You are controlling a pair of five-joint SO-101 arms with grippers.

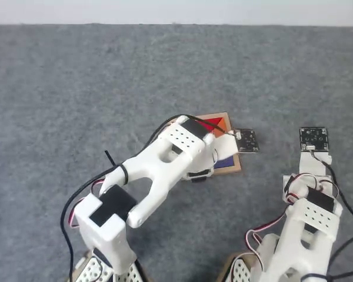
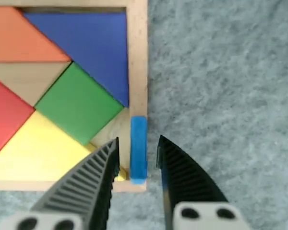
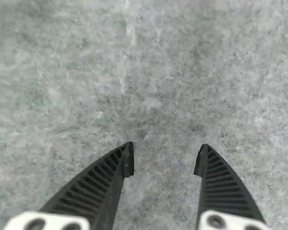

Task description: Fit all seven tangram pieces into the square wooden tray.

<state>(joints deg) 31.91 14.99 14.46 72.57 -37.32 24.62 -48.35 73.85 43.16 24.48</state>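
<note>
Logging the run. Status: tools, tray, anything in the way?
Left tool open, straddling thin blue piece on edge at tray rim. Right tool open over grey mat. Nothing blocking.

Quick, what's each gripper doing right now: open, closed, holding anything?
Left gripper: open, jaws either side of the upright blue piece, not clamped on it.
Right gripper: open, holding nothing.

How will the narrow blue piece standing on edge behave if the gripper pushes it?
The narrow blue piece looks stiff, like painted wood. Standing on a thin edge at the wall of the tray, it probably tips easily.
</note>
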